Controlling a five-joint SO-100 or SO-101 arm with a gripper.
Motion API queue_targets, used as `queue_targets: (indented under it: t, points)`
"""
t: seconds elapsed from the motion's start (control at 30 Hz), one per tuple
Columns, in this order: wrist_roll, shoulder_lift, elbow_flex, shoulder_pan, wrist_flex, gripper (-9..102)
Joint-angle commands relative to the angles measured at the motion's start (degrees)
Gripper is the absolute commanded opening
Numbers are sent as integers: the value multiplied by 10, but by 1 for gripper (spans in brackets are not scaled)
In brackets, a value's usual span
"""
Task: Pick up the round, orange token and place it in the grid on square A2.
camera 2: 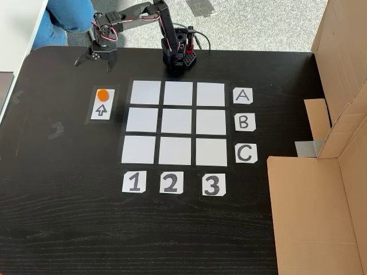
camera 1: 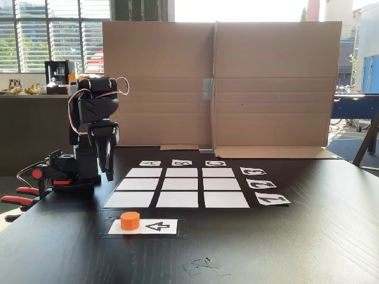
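Fixed view: token [camera 2: 102, 94] on arrow card [camera 2: 101, 105]

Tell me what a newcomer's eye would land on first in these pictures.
The small bright orange puck-like token stands out first, sitting on the white arrow card in front of the grid in a fixed view. Next comes the three-by-three grid of white cells on black backing in the middle of the dark table. The black robot arm's claw hangs beyond the card.
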Motion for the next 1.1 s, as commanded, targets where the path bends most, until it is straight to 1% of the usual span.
queue_targets:
  t: [0.0,0.3,0.63,1.07]
  points:
    - [13,-6,-19,-13,4,54]
    - [40,-72,-42,-33,3,54]
    - [47,-165,-128,-34,2,54]
    - [52,-252,-174,-51,-1,54]
